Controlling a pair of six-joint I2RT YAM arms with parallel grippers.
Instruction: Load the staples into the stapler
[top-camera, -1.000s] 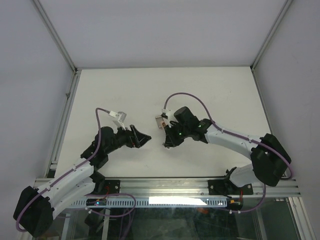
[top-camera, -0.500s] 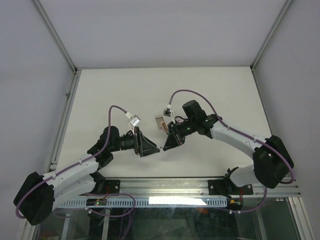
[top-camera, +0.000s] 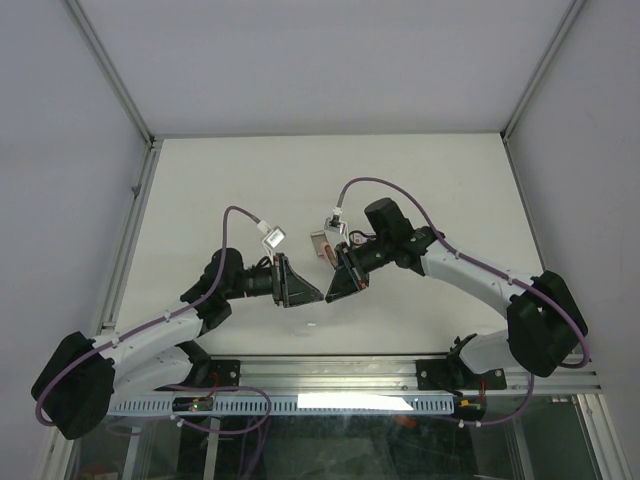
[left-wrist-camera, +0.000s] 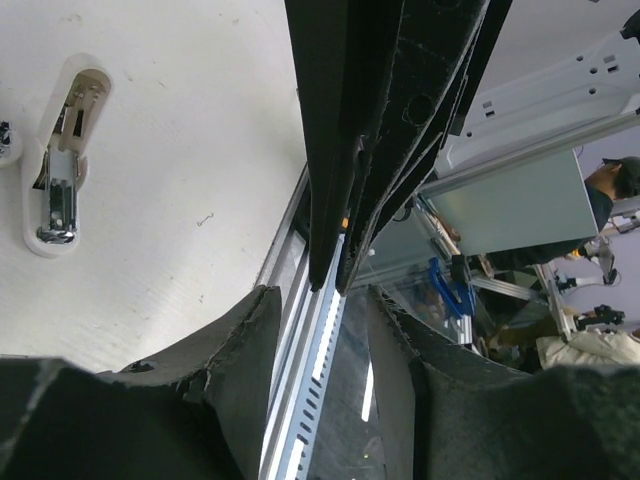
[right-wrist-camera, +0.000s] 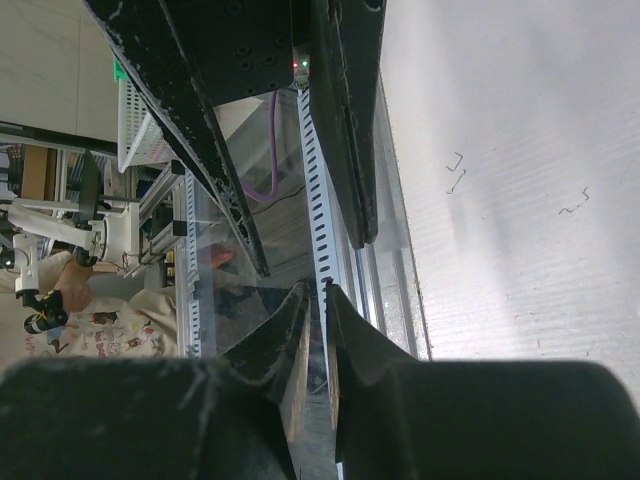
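The left arm (top-camera: 150, 340) stretched low from the near left corner toward the middle of the desk (top-camera: 230, 180), the right arm (top-camera: 470, 275) bent in from the near right, and they met tip to tip. The left gripper (top-camera: 310, 294) had its fingers (left-wrist-camera: 245, 330) parted with a clear gap. The right gripper (top-camera: 334, 288) pointed into that gap, its fingers (right-wrist-camera: 350, 335) drawn almost together.

Brightly, evenly lit from overhead; soft shadows on the bench (top-camera: 420, 180). Blurred at near fingers (left-wrist-camera: 230, 380) in 2 wrist views.
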